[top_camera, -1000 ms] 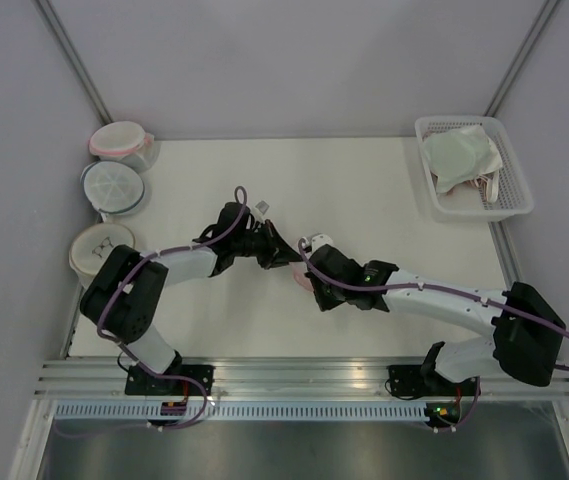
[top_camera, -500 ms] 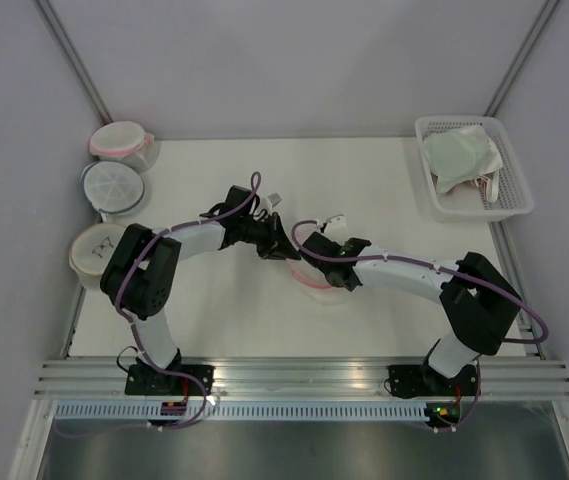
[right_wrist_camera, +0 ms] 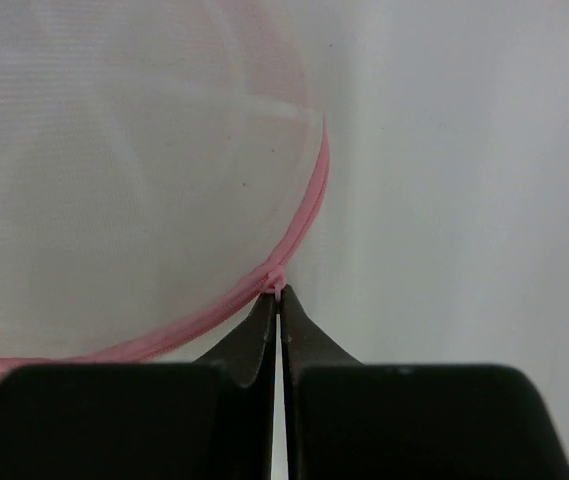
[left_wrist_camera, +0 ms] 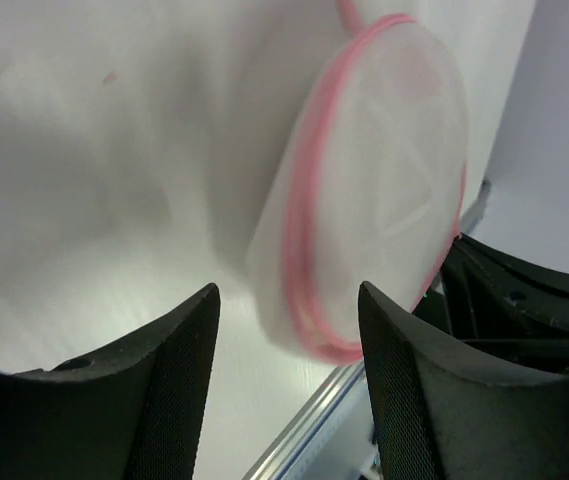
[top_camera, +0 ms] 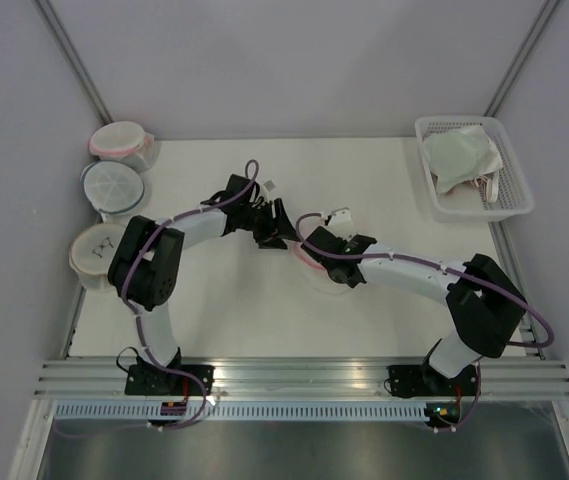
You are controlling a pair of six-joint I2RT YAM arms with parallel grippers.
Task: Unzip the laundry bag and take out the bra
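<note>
1. Your laundry bag point(left_wrist_camera: 384, 170) is lying mid-surface point(top_camera: 364, 190), between both arms: a round dome of translucent white mesh with a pink zipper rim.
2. Your right gripper point(right_wrist_camera: 277, 292) is pinching that pink rim, its tapered black jaws pressing fully together on it.
3. Your left gripper point(left_wrist_camera: 286, 300) is holding its textured black jaws apart, gripping nothing; the bag is sitting just beyond them.

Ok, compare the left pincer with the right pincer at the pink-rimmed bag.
The left pincer is open; the right pincer is shut. The left pincer holds nothing, with the laundry bag lying just ahead of it; the right pincer pinches the bag's pink zipper rim with its tips. Both are black and work at the same bag.
</note>
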